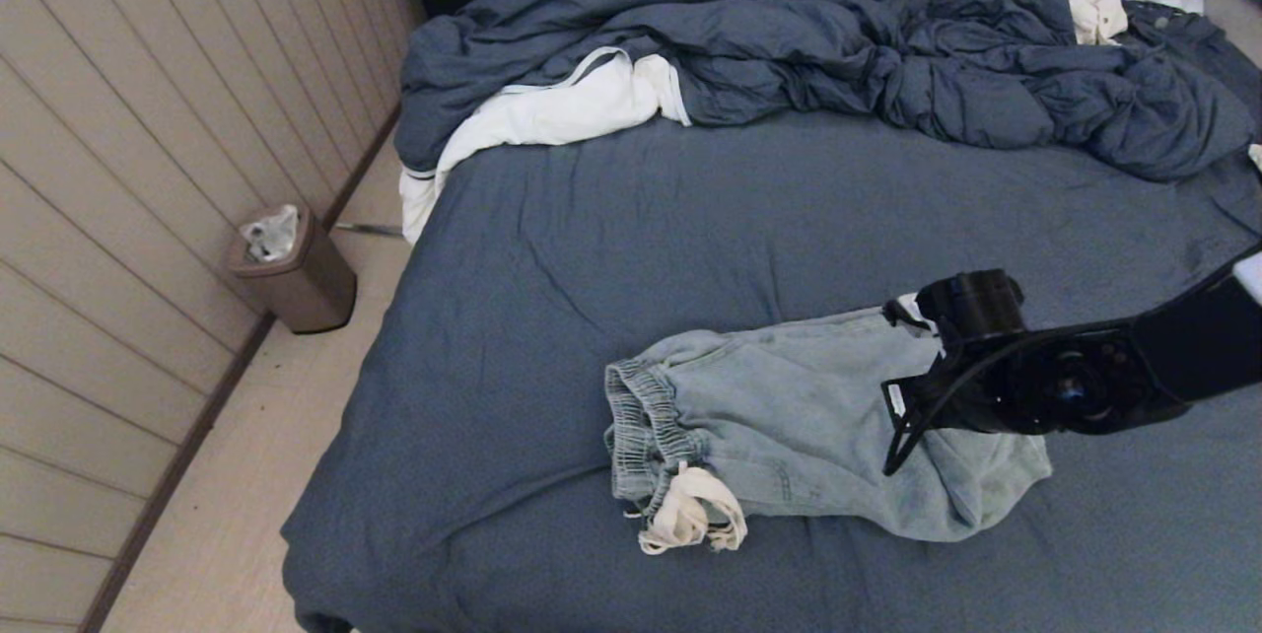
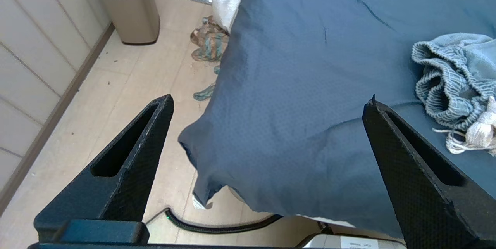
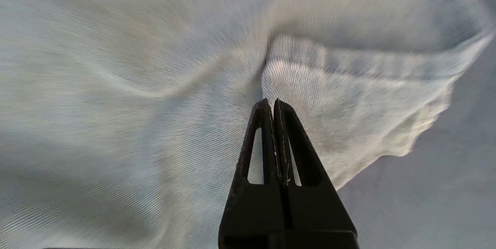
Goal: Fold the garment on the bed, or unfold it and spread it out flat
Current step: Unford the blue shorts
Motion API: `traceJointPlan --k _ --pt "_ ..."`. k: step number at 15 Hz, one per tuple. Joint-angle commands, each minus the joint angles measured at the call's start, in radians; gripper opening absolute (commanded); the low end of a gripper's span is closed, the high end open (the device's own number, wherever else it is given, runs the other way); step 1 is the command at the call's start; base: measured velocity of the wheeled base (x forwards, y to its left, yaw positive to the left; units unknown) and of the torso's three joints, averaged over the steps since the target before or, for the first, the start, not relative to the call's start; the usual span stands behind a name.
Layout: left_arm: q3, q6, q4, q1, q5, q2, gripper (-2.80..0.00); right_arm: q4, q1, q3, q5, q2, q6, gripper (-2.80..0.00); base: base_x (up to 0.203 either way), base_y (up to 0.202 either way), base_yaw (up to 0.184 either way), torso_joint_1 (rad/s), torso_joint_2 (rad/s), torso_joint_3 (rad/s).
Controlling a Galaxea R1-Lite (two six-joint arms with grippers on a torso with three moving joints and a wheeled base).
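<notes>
head view: the pale blue denim shorts (image 1: 789,416) lie crumpled on the near part of the bed (image 1: 552,248), whose dark slate-blue sheet spreads well beyond them on every side. the gathered elastic waistband (image 1: 646,426) points toward the robot's left, bunched and partly turned over, with the white drawstring (image 1: 690,515) in a loose knot spilling out beside it. the legs run toward the robot's right, lumpy and creased. the right arm reaches in from the right edge, its wrist over the leg end of the shorts; the fingers are hidden under the wrist here. a bulky dark blue duvet (image 1: 838,51) is heaped along the far side, a white garment (image 1: 552,110) with thin dark trim tucked at its left end. a brown waste bin (image 1: 296,268) stands on the floor by the panelled wall.

left wrist view: the left gripper (image 2: 267,103) hangs off the near left corner of the bed, fingers spread wide and holding nothing. the ribbed waistband (image 2: 445,74) and frayed drawstring (image 2: 476,132) show at one side, apart from the fingers. the bin (image 2: 130,8) and a black cable (image 2: 217,225) are on the floor.

right wrist view: the right gripper (image 3: 271,103) has its fingers pressed together, tips at a raised fold of pale denim (image 3: 155,86) by a stitched hem (image 3: 368,66); whether cloth is pinched between them i cannot tell.
</notes>
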Motion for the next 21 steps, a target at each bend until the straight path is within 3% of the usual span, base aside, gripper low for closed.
traceJointPlan --k 1,3,7,12,18,21 --pt "0.000 -0.001 0.000 0.000 0.001 0.001 0.00 -0.040 -0.001 0.003 -0.004 0.106 0.000 -2.80 0.000 0.000 0.000 0.000 0.00 0.000" --pt "0.000 -0.001 0.000 0.000 0.001 0.001 0.00 -0.122 -0.019 0.009 -0.007 0.160 -0.009 -2.80 0.000 0.000 0.000 0.000 0.00 0.000" --pt "0.000 -0.001 0.000 0.000 0.001 0.001 0.00 -0.139 -0.080 0.033 -0.007 0.168 -0.014 -2.80 0.000 0.000 0.000 0.000 0.00 0.000" --pt "0.000 -0.001 0.000 0.000 0.001 0.001 0.00 -0.235 -0.229 0.190 0.009 0.098 -0.076 -2.80 0.000 0.000 0.000 0.000 0.00 0.000" --pt "0.000 -0.001 0.000 0.000 0.001 0.001 0.00 -0.575 -0.461 0.442 0.137 0.069 -0.212 -2.80 0.000 0.000 0.000 0.000 0.00 0.000" --pt "0.000 -0.001 0.000 0.000 -0.001 0.001 0.00 -0.683 -0.519 0.503 0.222 0.002 -0.241 -2.80 0.000 0.000 0.000 0.000 0.00 0.000"
